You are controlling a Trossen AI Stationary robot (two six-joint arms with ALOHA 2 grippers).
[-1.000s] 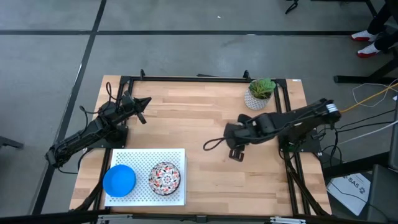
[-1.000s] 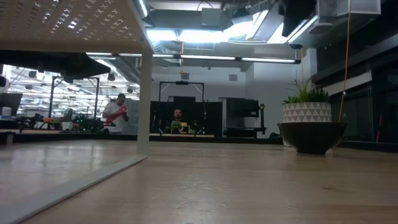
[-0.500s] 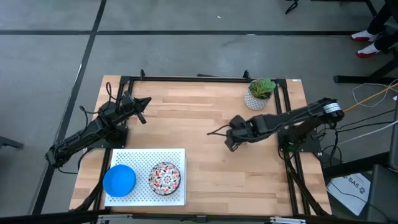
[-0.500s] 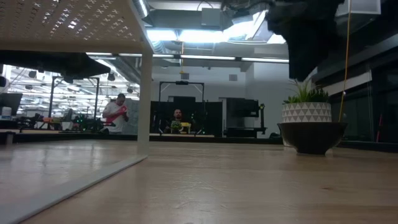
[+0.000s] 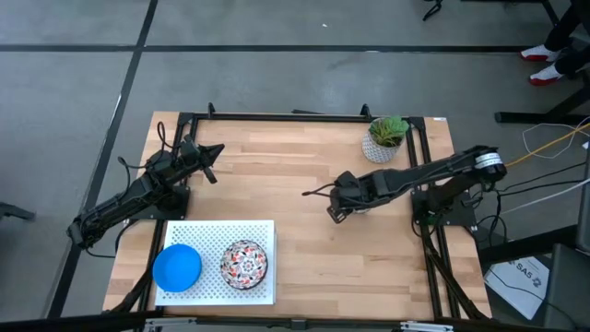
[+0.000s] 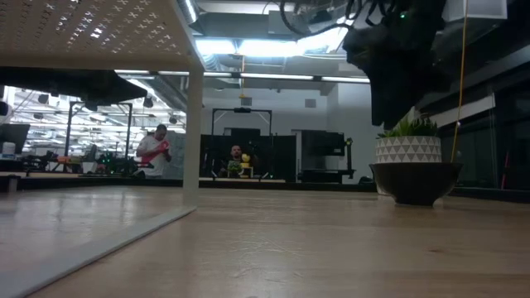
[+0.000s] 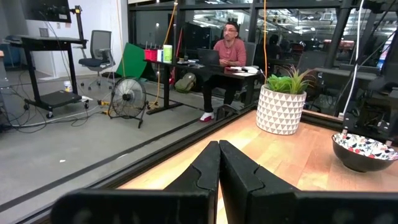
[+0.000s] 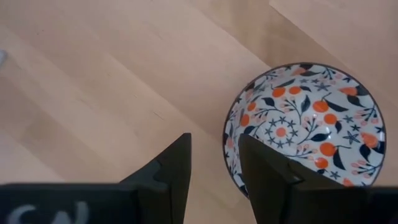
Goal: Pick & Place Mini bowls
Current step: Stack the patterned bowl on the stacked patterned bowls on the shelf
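From above, the right arm (image 5: 406, 180) hides the floral bowl (image 8: 305, 124) beneath it. The left wrist view's edge cuts off the same floral bowl (image 7: 367, 149).

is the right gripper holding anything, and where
No: the right gripper holds nothing; it is above a floral bowl on the table.

Two bowls (image 5: 177, 266) sit side by side on the near-left tray (image 5: 263, 229); the plant pot (image 5: 382, 140) stands far right.
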